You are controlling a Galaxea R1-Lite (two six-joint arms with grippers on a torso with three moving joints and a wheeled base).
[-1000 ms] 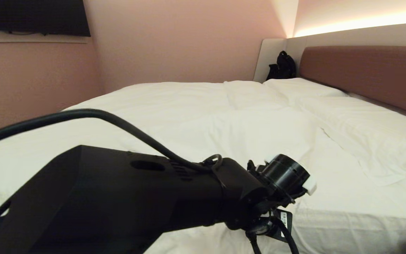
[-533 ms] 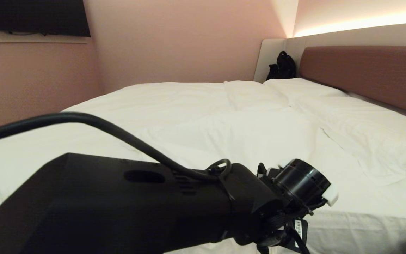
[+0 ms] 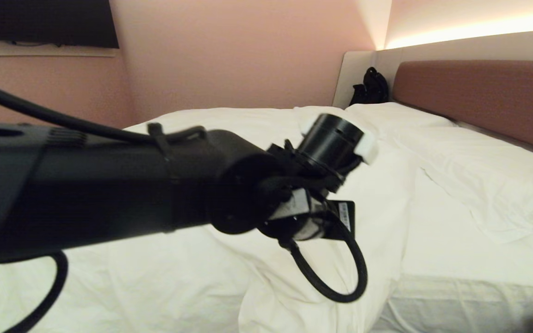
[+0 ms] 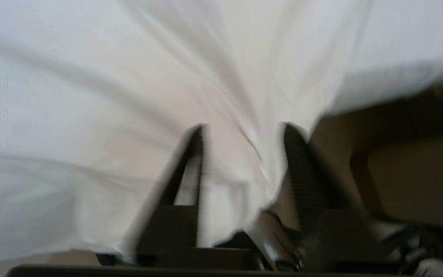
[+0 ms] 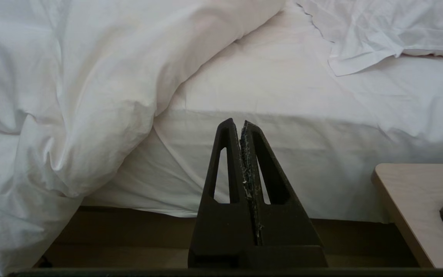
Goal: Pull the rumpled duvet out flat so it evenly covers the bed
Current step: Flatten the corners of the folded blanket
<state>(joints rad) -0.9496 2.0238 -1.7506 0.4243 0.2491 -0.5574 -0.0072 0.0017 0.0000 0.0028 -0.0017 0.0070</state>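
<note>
The duvet (image 3: 377, 208) is a puffy white quilt bunched over the left and middle of the bed (image 3: 470, 259), with a thick fold hanging over the near side. My left arm (image 3: 331, 143) reaches across above it, its own wrist hiding the fingers in the head view. In the left wrist view the left gripper (image 4: 244, 126) is shut on a gathered bunch of the duvet (image 4: 90, 96). My right gripper (image 5: 235, 121) stays shut and empty, low beside the mattress side (image 5: 283, 154), with the duvet's (image 5: 90, 77) drooping corner to one side of it.
Two white pillows (image 3: 479, 171) lie along the brown headboard (image 3: 479, 92). A black bag (image 3: 370, 85) sits in the far corner. A pale nightstand (image 5: 410, 192) stands close beside the right gripper. A dark screen (image 3: 49, 21) hangs on the pink wall.
My left arm dipped a little, then rose sharply, up and to the left in the head view. The duvet came with it and now bulges and hangs over the bed's near edge.
</note>
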